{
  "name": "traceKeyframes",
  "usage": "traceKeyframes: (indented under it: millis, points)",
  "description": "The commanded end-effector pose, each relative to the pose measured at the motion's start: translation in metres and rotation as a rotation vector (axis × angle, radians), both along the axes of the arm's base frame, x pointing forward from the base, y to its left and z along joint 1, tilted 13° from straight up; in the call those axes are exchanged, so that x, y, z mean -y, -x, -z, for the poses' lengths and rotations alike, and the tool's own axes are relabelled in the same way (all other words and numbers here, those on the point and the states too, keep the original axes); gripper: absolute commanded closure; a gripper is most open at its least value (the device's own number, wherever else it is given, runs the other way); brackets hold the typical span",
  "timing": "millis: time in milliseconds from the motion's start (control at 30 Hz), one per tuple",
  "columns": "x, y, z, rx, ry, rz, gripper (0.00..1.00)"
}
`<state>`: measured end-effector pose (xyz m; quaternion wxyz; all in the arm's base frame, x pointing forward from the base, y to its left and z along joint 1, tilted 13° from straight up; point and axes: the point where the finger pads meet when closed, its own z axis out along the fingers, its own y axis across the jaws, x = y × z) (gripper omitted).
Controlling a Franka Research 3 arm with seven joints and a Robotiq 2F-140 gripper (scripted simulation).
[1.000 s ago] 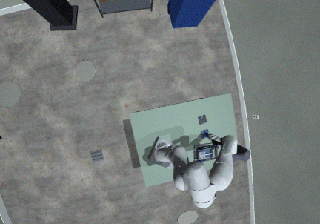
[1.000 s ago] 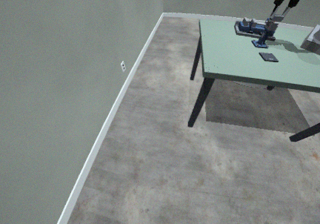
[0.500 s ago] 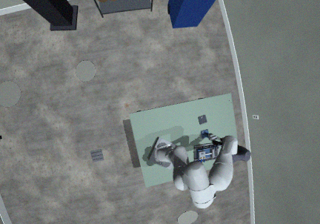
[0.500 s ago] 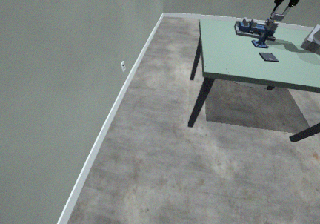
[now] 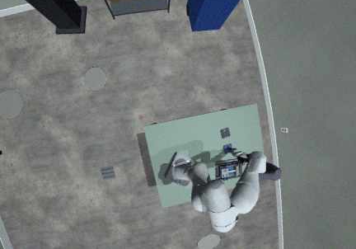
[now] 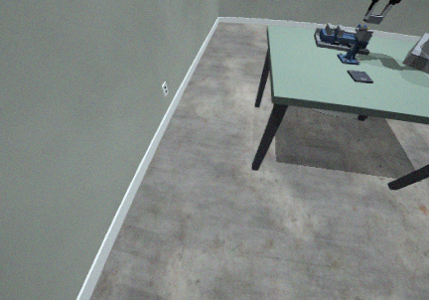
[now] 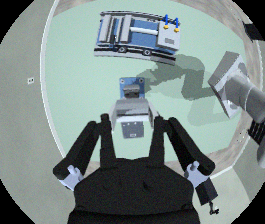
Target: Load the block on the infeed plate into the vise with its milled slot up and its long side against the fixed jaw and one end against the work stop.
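Observation:
My gripper [image 7: 132, 108] [image 6: 375, 16] is shut on the part, a grey block [image 7: 132, 106] [image 6: 373, 20], which spans the gap between the fingertips. It hangs in the air above and beside the V-block. Which way its slot faces I cannot tell. The V-block [image 7: 132, 91] [image 6: 365, 32] has a dark grey top on a blue stand and looks empty. The dark infeed plate [image 5: 224, 133] [image 6: 359, 76] [image 7: 133, 131] bears no block. The vise [image 5: 229, 171] [image 6: 341, 38] [image 7: 138, 41] stands open; its fixed jaw [image 7: 106, 31] is opposite the air cylinder [image 7: 169, 37]. The work stop is too small to make out.
The green table [image 5: 165, 196] [image 6: 308, 73] [image 7: 73, 65] bears all this. A grey slanted housing [image 6: 422, 53] [image 7: 226, 75] stands to the vise's right in the wrist view, beside a white arm segment [image 7: 253, 97]. The vise's blue fittings [image 7: 177, 21] rise above the cylinder.

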<state>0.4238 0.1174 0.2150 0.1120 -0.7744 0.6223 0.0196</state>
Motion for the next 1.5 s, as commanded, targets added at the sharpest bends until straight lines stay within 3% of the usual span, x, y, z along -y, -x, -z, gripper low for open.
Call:
traceKeyframes:
  millis: [0,667,1467]
  points:
    - [0.002,0.002,-0.007,-0.005,0.000,0.006,1.00]
    - [0.006,0.004,-0.028,-0.005,0.000,0.006,1.00]
    - [0.007,0.004,-0.032,-0.003,-0.001,-0.001,1.00]
